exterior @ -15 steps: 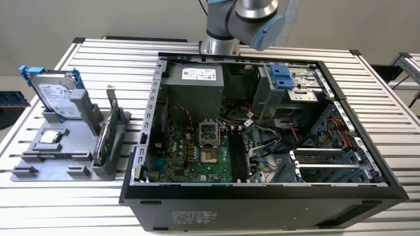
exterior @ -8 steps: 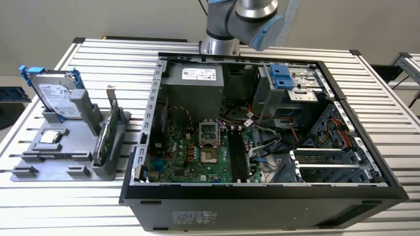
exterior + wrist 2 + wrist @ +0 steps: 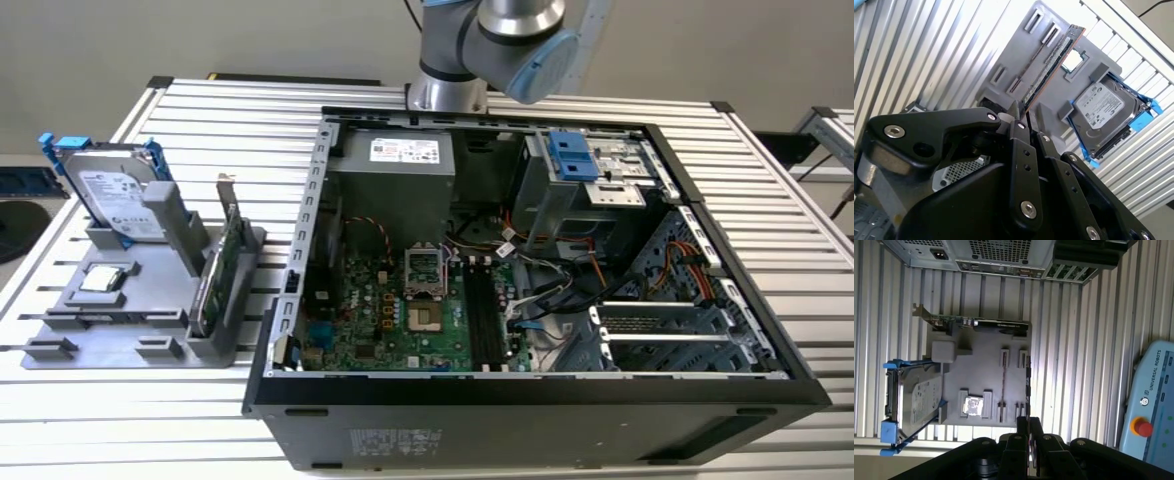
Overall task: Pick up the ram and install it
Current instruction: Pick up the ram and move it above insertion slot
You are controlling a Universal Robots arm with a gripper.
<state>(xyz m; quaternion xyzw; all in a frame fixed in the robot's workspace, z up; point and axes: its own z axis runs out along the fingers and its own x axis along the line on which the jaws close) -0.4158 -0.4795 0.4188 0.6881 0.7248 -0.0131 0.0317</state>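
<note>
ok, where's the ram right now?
In both wrist views the ram is held between the gripper's fingertips.

Arm [image 3: 514,35] raised high in the exterior view, end effector [image 3: 1027,115] facing down, black fingers [image 3: 1018,135] pinched close together

Black gripper [image 3: 1025,111], fingers [image 3: 1019,137] drawn nearly together, long thin dark ram stick [image 3: 1054,60] with coppery edge held in the fingers, running straight out beyond them in front of a grey slotted holder [image 3: 1004,75], silver hard drive in blue rails [image 3: 1104,112] farther off beside it.
</note>
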